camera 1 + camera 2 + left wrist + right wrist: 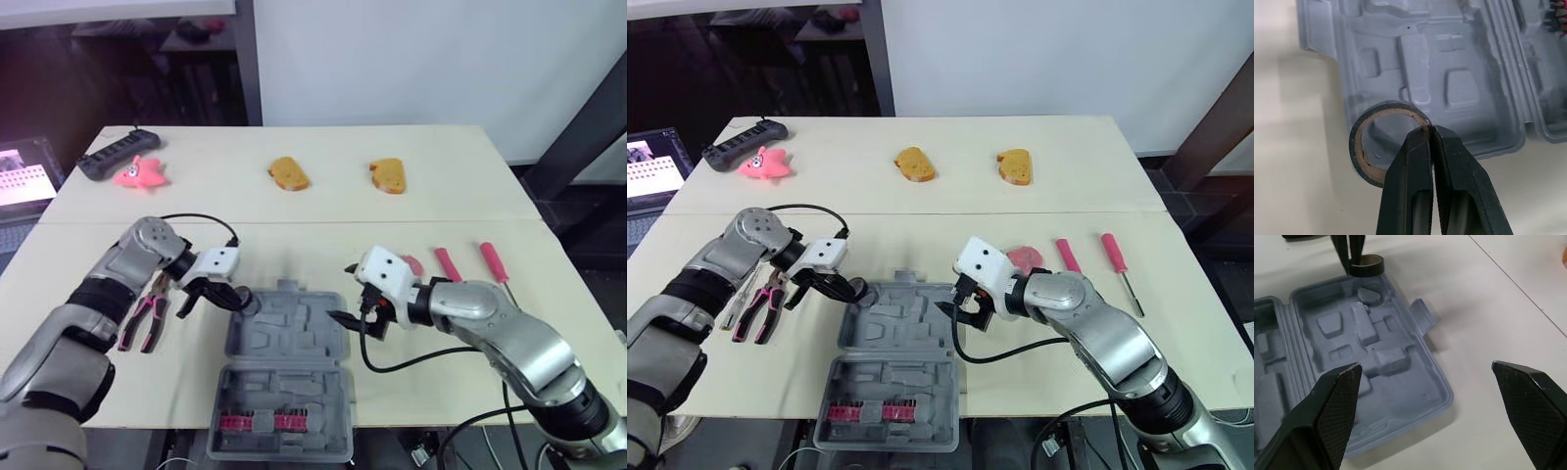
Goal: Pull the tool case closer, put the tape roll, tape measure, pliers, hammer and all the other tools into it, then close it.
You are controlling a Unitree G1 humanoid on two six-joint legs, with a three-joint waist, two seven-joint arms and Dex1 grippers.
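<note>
— Where is the tool case [287,382]?
— Open, at the near edge of the surface [549,323], with red bits in its nearer half.
— And the hands?
— The left hand [1431,128] is clamped on the tape roll [1386,142], holding it by the rim at the case's far left corner. The right hand [1425,368] hangs over the case's right side, fingers wide apart and gripping nothing.
— Other tools?
— The pliers [145,313] lie just left of the case. Two red-handled screwdrivers [448,263] lie beyond the right arm.
— Farther back?
— Two bread pieces [288,173] and a pink toy [140,173].
</note>
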